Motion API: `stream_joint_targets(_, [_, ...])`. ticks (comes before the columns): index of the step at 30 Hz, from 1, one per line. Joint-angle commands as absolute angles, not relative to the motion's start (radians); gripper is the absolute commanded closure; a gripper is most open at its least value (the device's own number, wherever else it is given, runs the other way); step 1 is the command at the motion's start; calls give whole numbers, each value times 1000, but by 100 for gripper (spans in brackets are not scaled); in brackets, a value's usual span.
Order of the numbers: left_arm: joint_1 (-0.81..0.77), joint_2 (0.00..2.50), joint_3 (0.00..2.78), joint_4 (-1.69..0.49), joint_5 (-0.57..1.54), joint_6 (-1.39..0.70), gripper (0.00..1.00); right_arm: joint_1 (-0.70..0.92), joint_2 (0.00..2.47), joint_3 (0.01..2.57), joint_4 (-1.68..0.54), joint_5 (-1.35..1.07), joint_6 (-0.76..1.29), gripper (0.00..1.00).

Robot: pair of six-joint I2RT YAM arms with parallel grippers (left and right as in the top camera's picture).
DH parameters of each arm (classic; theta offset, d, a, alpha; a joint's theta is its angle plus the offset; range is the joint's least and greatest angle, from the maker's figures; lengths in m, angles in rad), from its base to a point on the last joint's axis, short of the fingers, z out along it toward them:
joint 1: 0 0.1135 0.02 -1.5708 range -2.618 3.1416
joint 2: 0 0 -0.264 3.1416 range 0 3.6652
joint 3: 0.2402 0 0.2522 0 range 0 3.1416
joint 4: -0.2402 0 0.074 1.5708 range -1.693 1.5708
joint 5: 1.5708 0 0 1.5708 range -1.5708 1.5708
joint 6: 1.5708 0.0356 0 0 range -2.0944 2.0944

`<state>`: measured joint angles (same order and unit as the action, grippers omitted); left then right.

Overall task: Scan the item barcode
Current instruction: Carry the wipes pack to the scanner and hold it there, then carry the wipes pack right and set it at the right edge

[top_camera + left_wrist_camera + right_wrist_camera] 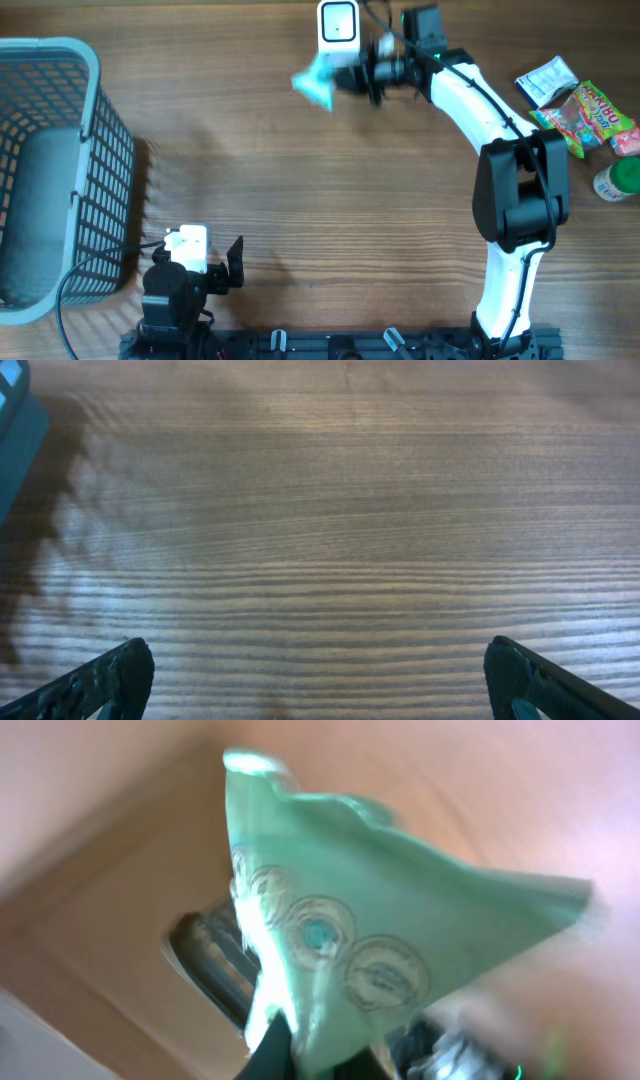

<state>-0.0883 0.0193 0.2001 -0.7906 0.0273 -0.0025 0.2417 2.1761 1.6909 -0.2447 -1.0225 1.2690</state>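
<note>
**Teal crinkled film packet [314, 85] pinched just beside the scanner, barcode side not yet found**

Far left: tall grey-blue plastic mesh basket [60, 170], pressed against the table edge and well apart from the work.

Bottom left: left gripper [320, 685] parked low near the front edge, jaws spread wide, nothing between them, only bare brown wood-grain table [300, 200] ahead. Too far from the packet to help; right arm much the nearer.

Centre: broad open tabletop, free room for a swing or a wrist roll with no obstacle below.

Top centre: packet clamped at one end in the right gripper [340, 80], jaws clenched on it. Packet off the table, fanning out to the left of the claw, long axis roughly along the back edge of the table, free end drooping slightly forward. Small white box-shaped scanner [339, 25] just behind claw and packet, near but apparently not touching.

Right wrist view: blurred, with round printed emblems [385, 975] on the facing side and no barcode made out. Likely need: a wrist roll to turn the other side toward the scanner, with little slack behind, given the back edge so close.

Right: white-and-black right arm [500, 170] arching across, then a loose cluster near the right edge, namely a silver sachet [545, 78], a bright multicoloured sweet bag [590, 115] and a green-capped bottle [620, 180], all clear of the elbow.
</note>
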Motion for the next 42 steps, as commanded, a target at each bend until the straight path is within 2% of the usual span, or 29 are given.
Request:
stream_joint_targets(1, [-81, 13, 196, -790, 25, -8, 0, 252, 2167, 1724, -22, -828, 1369, 95])
stream_joint_targets(10, [-81, 13, 196, -790, 25, -8, 0, 292, 2223, 1724, 9, -446, 1487, 95])
stream_joint_targets(17, [-81, 13, 196, -790, 25, -8, 0, 317, 2344, 1738, 120, -413, 1623, 95])
stream_joint_targets(24, [-81, 13, 196, -790, 25, -8, 0, 320, 2340, 1839, 73, -461, 1568, 95])
stream_joint_targets(28, [-81, 13, 196, -790, 25, -8, 0, 319, 2266, 1963, -237, -440, 1439, 95])
stream_joint_targets(32, [-81, 13, 196, -790, 25, -8, 0, 319, 2126, 1993, -562, -354, 1412, 95])
stream_joint_targets(39, [-81, 13, 196, -790, 25, -8, 0, 320, 1868, 1993, -1192, 131, 1430, 95])
stream_joint_targets(42, [-81, 13, 196, -790, 25, -8, 0, 307, 1841, 1992, -1493, 302, 1593, 95])
